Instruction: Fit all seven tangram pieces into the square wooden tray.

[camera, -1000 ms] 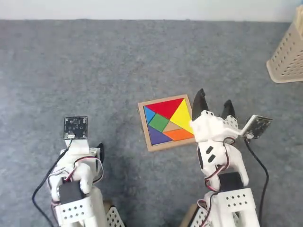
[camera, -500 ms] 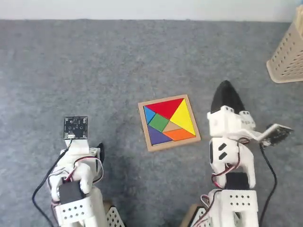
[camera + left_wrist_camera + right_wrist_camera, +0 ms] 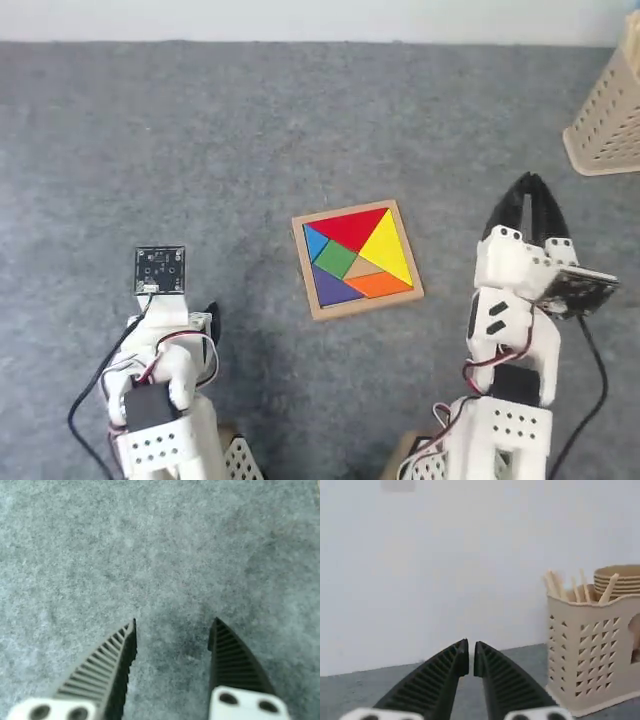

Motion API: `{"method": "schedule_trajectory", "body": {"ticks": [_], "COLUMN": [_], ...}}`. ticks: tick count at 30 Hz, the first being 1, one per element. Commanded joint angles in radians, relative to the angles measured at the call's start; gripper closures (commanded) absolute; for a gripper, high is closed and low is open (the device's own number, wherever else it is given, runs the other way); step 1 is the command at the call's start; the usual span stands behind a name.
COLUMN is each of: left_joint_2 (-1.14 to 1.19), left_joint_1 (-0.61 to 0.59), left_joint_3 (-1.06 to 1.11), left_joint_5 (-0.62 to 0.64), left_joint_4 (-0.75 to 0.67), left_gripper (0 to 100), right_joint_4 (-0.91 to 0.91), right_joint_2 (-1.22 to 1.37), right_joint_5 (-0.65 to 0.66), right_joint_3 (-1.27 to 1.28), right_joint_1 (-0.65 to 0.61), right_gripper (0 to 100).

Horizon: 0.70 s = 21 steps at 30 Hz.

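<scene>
Nearly closed, unladen right end effector

- A grey, felt-like mat covers the table from the near edge to the far one. In the left wrist view its surface looks fuzzy and mottled.
- A plain white wall runs along the far edge of the mat.
- A beige plastic basket stands on the mat at the far right corner, close to the wall. Its sides are pierced with rows of small triangular holes.
- Several pale wooden sticks stand in the basket, leaning at different angles, with their tips above its rim.
- A stack of light brown bowls shows above the basket's rim, just beside the sticks. Whether it sits inside the basket or behind it cannot be told.
</scene>
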Motion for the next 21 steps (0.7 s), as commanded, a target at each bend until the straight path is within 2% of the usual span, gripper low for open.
{"method": "schedule_trajectory", "body": {"ticks": [1,5,7,13,16,21], "left_joint_2": [-0.015,-0.015,-0.015,-0.015,-0.015,-0.015], "left_joint_1": [-0.005,-0.005,-0.005,-0.005,-0.005,-0.005], "left_joint_3": [-0.004,-0.004,-0.004,-0.004,-0.004,-0.004], "left_joint_5": [0.009,0.009,0.009,0.009,0.009,0.009], "left_joint_4": [0.003,0.003,0.003,0.003,0.003,0.003], "left_gripper": [77,77,77,77,77,77], "right_joint_4": [-0.019,-0.005,0.071,0.288,0.371,0.627], "right_joint_2": [-0.110,-0.335,-0.378,-0.338,-0.352,-0.352], "right_joint_5": [0.150,0.272,0.308,0.227,0.204,0.206], "right_joint_3": [0.006,0.103,0.106,0.097,0.109,0.109], "right_joint_1": [0.010,0.004,0.002,-0.004,-0.059,-0.179], "right_gripper": [97.1,97.1,97.1,97.1,96.9,96.8]}}
